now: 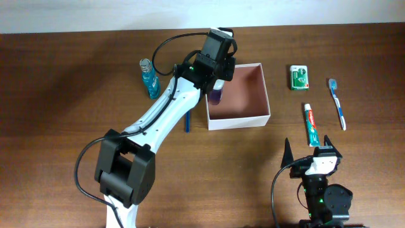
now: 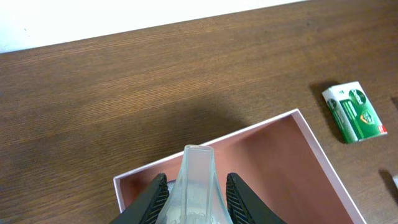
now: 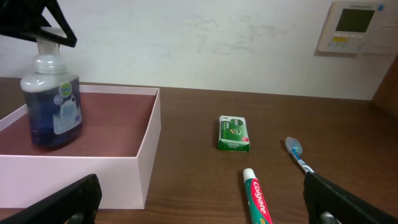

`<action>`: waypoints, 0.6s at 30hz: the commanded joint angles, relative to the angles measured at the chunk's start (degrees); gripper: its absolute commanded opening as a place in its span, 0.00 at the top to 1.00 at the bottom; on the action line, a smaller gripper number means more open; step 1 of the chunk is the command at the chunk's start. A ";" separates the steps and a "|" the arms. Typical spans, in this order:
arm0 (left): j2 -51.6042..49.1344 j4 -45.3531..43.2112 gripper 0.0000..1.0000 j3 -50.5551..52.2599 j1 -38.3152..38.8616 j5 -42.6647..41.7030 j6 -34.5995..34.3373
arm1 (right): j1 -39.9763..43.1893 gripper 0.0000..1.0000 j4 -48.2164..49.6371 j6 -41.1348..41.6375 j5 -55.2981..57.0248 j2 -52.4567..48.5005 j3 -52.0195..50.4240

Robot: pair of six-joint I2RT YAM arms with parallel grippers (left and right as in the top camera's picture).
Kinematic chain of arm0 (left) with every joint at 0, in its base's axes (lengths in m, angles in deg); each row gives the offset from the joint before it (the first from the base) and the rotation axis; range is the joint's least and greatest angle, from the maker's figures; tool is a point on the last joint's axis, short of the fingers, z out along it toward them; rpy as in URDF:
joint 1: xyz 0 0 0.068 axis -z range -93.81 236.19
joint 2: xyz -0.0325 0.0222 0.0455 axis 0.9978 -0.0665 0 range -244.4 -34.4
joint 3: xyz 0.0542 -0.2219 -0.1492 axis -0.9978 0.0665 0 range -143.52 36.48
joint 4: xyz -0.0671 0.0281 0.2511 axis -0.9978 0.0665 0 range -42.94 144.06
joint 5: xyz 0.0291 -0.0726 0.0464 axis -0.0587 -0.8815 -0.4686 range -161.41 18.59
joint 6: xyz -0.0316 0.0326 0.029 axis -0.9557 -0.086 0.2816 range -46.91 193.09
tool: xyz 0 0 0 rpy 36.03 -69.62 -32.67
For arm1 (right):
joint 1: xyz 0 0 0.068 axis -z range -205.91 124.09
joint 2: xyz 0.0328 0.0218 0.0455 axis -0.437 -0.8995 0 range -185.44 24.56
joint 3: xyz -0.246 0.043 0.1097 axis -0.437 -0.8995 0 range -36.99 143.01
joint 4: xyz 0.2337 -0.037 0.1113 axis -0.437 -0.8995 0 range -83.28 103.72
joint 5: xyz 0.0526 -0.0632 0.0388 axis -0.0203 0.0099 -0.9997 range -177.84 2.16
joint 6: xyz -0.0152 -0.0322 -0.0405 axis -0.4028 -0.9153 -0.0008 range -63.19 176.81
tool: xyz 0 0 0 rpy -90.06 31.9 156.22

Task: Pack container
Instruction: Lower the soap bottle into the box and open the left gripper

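Observation:
The container is a square white-walled box with a pinkish inside, at the table's middle. My left gripper hangs over its left side, shut on the clear pump top of a soap bottle with dark blue liquid. In the left wrist view the black fingers flank that clear top above the container's rim. The right wrist view shows the bottle upright and low inside the container. My right gripper stands open near the front edge, with nothing between its fingers.
A light blue mouthwash bottle stands left of the container, and a thin blue stick lies by its front left corner. To the right lie a green packet, a toothbrush and a toothpaste tube.

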 commanded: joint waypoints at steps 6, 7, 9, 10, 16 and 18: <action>-1.62 -1.84 0.69 -2.12 -0.15 1.31 -3.15 | -0.28 0.01 -0.28 -0.17 -0.50 0.59 -0.26; -1.75 -1.86 0.69 -2.12 -0.15 1.31 -3.15 | -0.28 0.01 -0.28 -0.17 -0.50 0.59 -0.26; -1.92 -1.86 0.69 -2.12 -0.15 1.36 -3.15 | -0.31 0.01 -0.28 -0.17 -0.50 0.59 -0.26; -2.01 -1.84 0.69 -2.12 -0.15 1.64 -3.15 | -0.28 0.01 -0.28 -0.17 -0.50 0.59 -0.26; -2.01 -1.79 0.69 -2.12 -0.13 2.62 -3.13 | -0.28 0.01 -0.28 -0.15 -0.50 0.59 -0.26; -2.01 -1.79 0.69 -2.12 -0.13 2.64 -3.15 | -0.28 0.01 -0.28 -0.15 -0.50 0.59 -0.26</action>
